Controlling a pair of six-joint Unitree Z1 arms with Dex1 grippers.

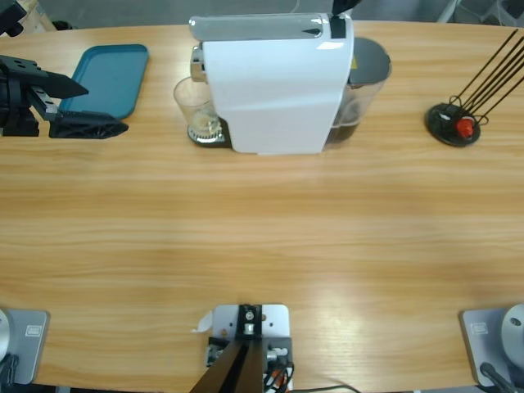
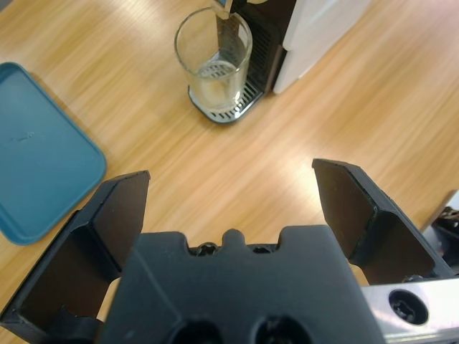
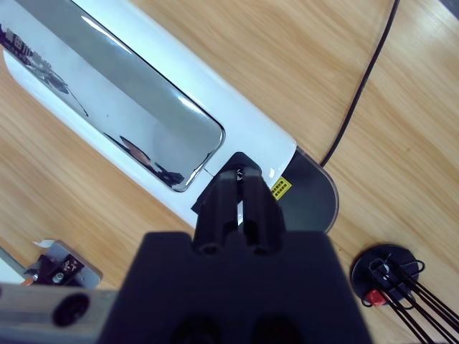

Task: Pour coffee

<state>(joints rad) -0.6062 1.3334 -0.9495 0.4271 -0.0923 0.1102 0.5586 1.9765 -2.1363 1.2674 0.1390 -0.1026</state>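
Observation:
A white coffee machine (image 1: 274, 90) stands at the table's far middle. A clear glass (image 1: 196, 110) sits on its drip tray (image 2: 229, 111) under the spout. The glass (image 2: 214, 64) has a pale bottom, and no dark coffee is in view. My left gripper (image 1: 106, 106) is at the left edge, open and holding nothing, pointing toward the glass with bare table between; its jaws (image 2: 229, 175) stand wide apart. My right gripper (image 3: 240, 179) is shut, its tips down at the machine's top (image 3: 237, 122) beside the silver lid; it shows as a black piece (image 1: 340, 12) above the machine.
A teal tray (image 1: 106, 78) lies at the far left, just behind my left gripper. A black wire rack (image 1: 454, 123) with a red capsule and dark rods sits at the far right. The machine's dark water tank (image 1: 364, 94) is on its right side. Wooden table (image 1: 262, 246) stretches in front.

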